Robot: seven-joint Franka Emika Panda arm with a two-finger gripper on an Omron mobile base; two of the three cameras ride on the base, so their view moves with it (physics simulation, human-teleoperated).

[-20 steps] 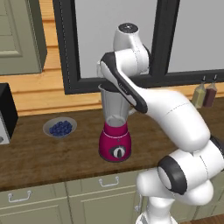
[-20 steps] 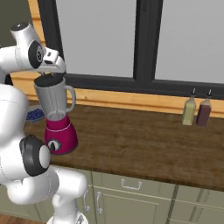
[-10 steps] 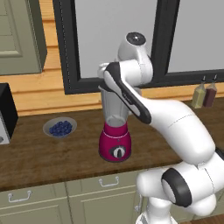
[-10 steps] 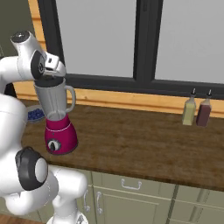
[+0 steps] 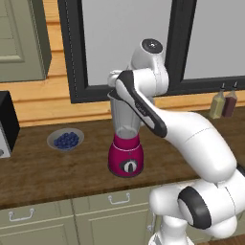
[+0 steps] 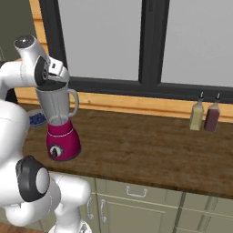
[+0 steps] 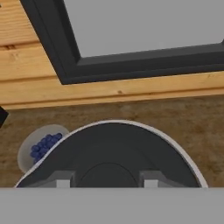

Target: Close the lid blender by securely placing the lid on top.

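Since a second ago I see the hand lowered onto the blender (image 5: 126, 139) mouth; lid (image 7: 113, 153) on the rim, fingers (image 7: 64, 181) still gripping its centre.

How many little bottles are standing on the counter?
2. A pale bottle and a dark red bottle stand side by side at the back of the counter, below the window. The robot's arm could hide others.

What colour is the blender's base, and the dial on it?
The blender base is magenta-pink, its round dial silver-white; clearest in the left base view.
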